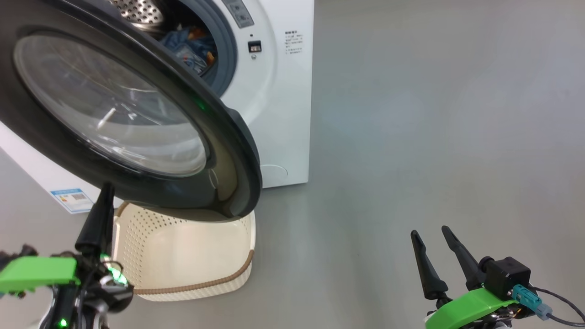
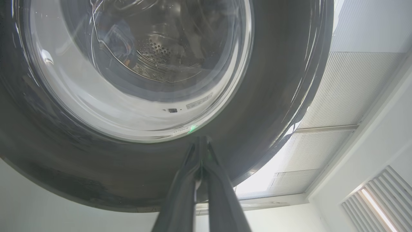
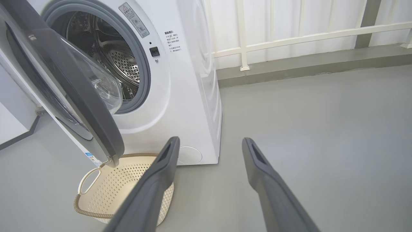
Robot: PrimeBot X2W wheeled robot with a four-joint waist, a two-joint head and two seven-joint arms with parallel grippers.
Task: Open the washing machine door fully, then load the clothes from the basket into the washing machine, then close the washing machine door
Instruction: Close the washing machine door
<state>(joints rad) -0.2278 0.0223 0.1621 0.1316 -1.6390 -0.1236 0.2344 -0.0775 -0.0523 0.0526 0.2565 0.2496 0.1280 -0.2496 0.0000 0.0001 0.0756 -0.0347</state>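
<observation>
Head view: the clothes (image 1: 189, 43) lie inside the washing machine (image 1: 279, 91). The basket (image 1: 183, 256) sits empty before it, under the half-swung washing machine door (image 1: 228, 151).

Left wrist view: the left tool (image 2: 201, 140), pressed together, seems to touch the door's outer rim (likely to push it shut).

Right wrist view: the right tool (image 3: 210, 139) hangs spread and idle, to the machine's right.

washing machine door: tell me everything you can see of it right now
The washing machine door is a large round glossy black ring around a clear glass bowl that bulges toward the drum. It stands partly open, swung out from the washing machine toward the head view's left, with its lower edge over the basket. The shut left hand has its tips at the black ring just below the glass, apparently touching it. Reflections streak the glass, and a small green glint shows on the ring.
</observation>
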